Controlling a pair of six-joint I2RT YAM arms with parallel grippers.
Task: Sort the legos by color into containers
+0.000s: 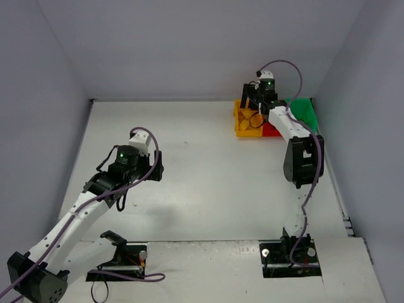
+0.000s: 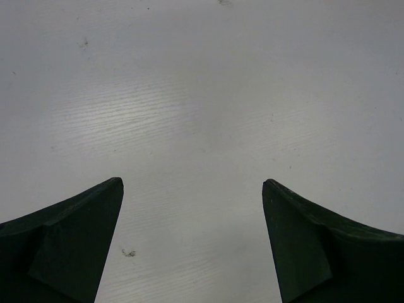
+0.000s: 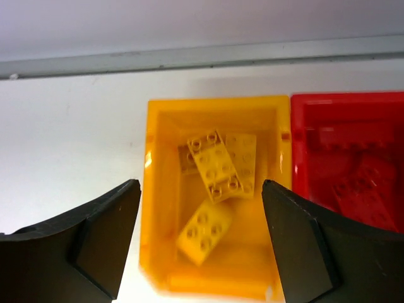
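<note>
1. The left gripper (image 2: pixel 192 181) hangs over the bare table (image 2: pixel 202 88), well apart from the bins. Its jaws are spread wide and hold nothing. No loose brick shows beneath it.
2. The right gripper (image 3: pixel 201 183) sits above the yellow bin (image 3: pixel 214 105) at the far right of the table. Its jaws are apart and nothing is between them.
3. Judged from this, the step in hand is dropping a yellow brick here. To do it well, keep the jaws wide and lift straight up. Swing away only once the fingers are above the rim, or they could nudge the bin into its neighbour.
4. The yellow bin holds several yellow bricks (image 3: pixel 216 165). One lies tilted on top of the others and one lies nearer the front wall. All sit inside the walls.
5. The red bin (image 3: pixel 347 98) touches the yellow bin's right side. It holds red bricks (image 3: pixel 363 192), though the colour makes their number hard to count.
6. The green bin (image 1: pixel 304 108) stands beyond the red one, partly hidden by the right arm. I cannot tell what is in it.
7. No brick lies loose on the table in the overhead view, so the sorting looks close to done.
</note>
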